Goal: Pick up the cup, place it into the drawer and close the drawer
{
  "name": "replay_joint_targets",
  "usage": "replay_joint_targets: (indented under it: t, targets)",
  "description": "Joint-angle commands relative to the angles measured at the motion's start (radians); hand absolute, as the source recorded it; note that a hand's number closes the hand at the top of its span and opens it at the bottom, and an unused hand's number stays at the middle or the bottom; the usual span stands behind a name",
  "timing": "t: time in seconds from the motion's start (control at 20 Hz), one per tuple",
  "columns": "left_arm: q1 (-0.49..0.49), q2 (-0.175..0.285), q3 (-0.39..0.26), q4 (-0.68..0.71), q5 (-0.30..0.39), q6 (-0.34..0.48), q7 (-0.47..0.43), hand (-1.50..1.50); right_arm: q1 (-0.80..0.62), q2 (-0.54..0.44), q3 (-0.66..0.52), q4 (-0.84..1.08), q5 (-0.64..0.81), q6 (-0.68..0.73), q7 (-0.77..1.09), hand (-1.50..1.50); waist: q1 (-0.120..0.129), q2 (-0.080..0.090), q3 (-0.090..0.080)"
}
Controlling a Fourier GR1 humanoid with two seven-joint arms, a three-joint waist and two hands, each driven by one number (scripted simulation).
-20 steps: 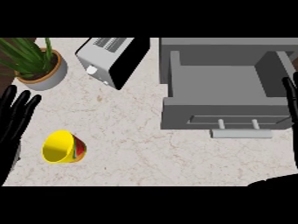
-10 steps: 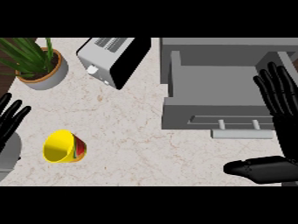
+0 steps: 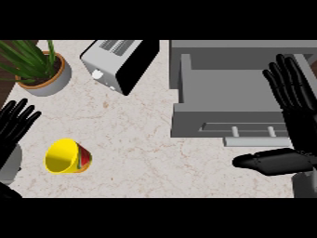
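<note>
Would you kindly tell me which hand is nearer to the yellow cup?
Left. The left hand is just left of the cup; the right hand hovers over the drawer.

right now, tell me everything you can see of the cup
The cup is bright yellow, with a red and green patch on its outer wall. It stands upright on the pale marbled counter, lower left, open mouth facing up. Nothing touches it; the open left hand is beside it, apart.
</note>
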Motion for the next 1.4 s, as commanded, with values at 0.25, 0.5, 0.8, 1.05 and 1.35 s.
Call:
replay_joint_targets:
  t: [0.25,0.5,0.8,1.05,1.35]
  targets:
    - [-0.032,-0.007,0.023,0.342,-0.312,-0.039,-0.313,-1.5,-0.072,-0.028,-0.036,0.03,-0.015,0.021,0.017,-1.5,-0.002,0.0,-0.001]
    - [-0.135,0.002,0.008,0.599,-0.407,-0.027,-0.464,-1.5,0.012,0.019,0.01,-0.022,0.038,-0.008,-0.008,-1.5,-0.007,0.0,-0.001]
    - [-0.206,-0.011,-0.047,0.845,-0.547,0.065,-0.689,-1.5,-0.076,-0.036,-0.067,-0.004,-0.034,0.02,0.059,-1.5,-0.007,0.001,-0.001]
    - [-0.335,0.062,-0.033,1.083,-0.573,0.053,-0.805,-1.5,-0.057,-0.011,-0.034,0.019,0.006,0.012,0.019,-1.5,-0.019,0.005,-0.003]
    - [-0.316,0.013,-0.067,1.158,-0.602,0.09,-0.921,-1.5,-0.105,-0.051,-0.085,0.035,-0.057,0.049,0.024,-1.5,-0.021,0.007,-0.004]
